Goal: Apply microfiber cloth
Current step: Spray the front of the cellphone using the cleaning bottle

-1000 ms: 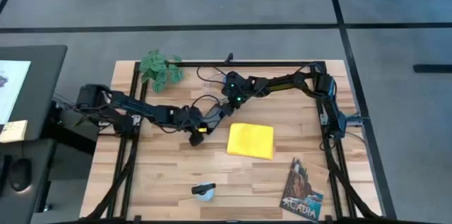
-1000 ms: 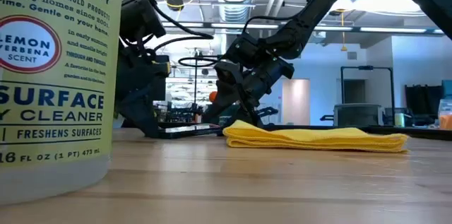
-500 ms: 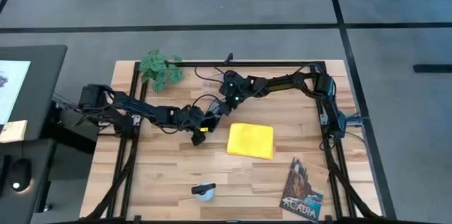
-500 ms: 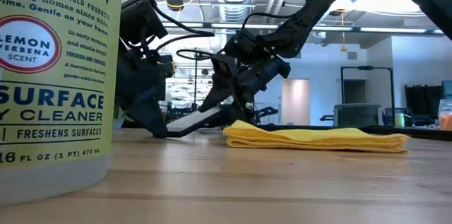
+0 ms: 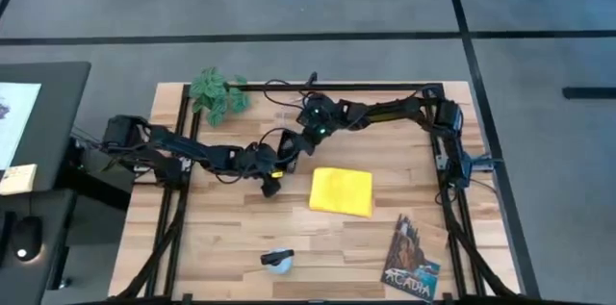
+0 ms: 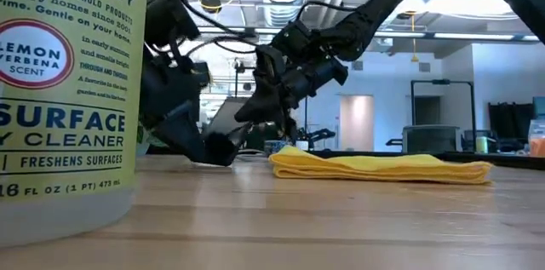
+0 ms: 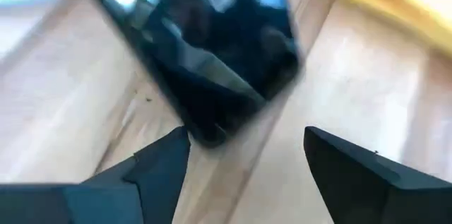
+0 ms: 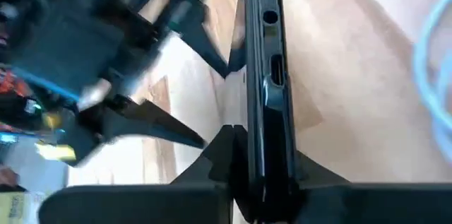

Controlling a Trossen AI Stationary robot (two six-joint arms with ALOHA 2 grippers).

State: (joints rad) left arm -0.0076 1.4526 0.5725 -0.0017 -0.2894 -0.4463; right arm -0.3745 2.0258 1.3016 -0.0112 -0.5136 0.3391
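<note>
1. High view: the yellow microfiber cloth (image 5: 342, 191) lies flat mid-counter (image 5: 221, 247). The left end effector (image 5: 270, 183) sits just left of it; the right end effector (image 5: 294, 144) meets the left one from behind. A booklet (image 5: 412, 259) lies well off toward the front right.
2. Low view: a smartphone (image 6: 228, 123) tilts up off the wood, beside the folded cloth. A cleaner bottle (image 6: 68, 91) looms close.
3. Left wrist view: its fingers (image 7: 159, 171) are spread, the phone's lower end beyond their tips.
4. Right wrist view: its fingers (image 8: 224, 155) pinch the phone edge-on.
</note>
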